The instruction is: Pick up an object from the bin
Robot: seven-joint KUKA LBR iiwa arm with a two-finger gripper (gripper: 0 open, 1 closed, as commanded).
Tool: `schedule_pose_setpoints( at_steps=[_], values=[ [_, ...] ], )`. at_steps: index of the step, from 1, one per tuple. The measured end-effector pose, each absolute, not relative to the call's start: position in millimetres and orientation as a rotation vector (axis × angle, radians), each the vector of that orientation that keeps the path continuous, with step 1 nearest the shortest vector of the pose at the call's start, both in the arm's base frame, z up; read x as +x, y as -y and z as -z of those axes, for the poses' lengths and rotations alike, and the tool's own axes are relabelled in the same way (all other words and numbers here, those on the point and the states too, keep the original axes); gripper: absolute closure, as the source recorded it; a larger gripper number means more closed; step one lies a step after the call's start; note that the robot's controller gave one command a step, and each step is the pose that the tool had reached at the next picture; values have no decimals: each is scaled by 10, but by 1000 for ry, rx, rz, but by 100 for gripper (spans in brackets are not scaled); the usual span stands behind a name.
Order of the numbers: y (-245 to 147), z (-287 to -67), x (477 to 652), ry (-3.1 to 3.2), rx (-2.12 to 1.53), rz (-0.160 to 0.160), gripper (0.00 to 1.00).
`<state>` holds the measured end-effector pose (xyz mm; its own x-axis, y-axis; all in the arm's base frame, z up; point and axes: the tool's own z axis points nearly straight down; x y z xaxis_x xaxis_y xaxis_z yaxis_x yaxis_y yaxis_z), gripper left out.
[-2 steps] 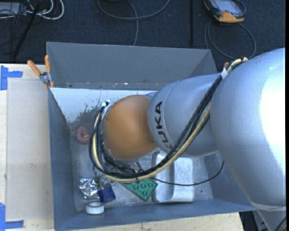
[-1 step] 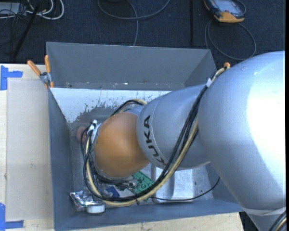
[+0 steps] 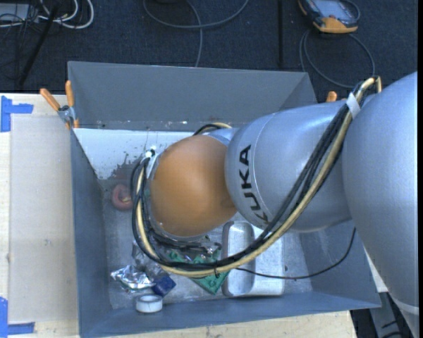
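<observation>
The dark body of my gripper [image 3: 185, 251] pokes out under the arm's orange cover, low over the front middle of the bin. Just in front of it lies a green flat piece [image 3: 212, 282]. To its right rests a silver rectangular metal tin [image 3: 252, 265], partly under the arm. Left of the green piece sits a small blue thing [image 3: 163, 285] beside a crumpled silver foil wad [image 3: 132, 279]. A white ring [image 3: 149, 303] lies at the bin's front wall.
A pinkish round thing [image 3: 121, 197] lies by the bin's left wall, apart from the rest. The arm with its orange cover and looping cables hides the middle and right of the bin floor.
</observation>
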<state>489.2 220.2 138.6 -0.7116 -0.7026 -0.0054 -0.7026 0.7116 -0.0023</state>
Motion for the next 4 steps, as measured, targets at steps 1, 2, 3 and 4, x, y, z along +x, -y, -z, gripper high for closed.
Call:
schedule_pose_setpoints(
  at_steps=[1,2,3,4],
  values=[
    [-1586,-1194,4682,-2824,-1390,1,100],
    [-1605,-1200,4686,-2822,-1387,-2,0],
    [-1641,-727,4762,-2699,-1575,5,0],
    [-1638,-717,4722,-2713,-1575,-1,100]
  ],
)
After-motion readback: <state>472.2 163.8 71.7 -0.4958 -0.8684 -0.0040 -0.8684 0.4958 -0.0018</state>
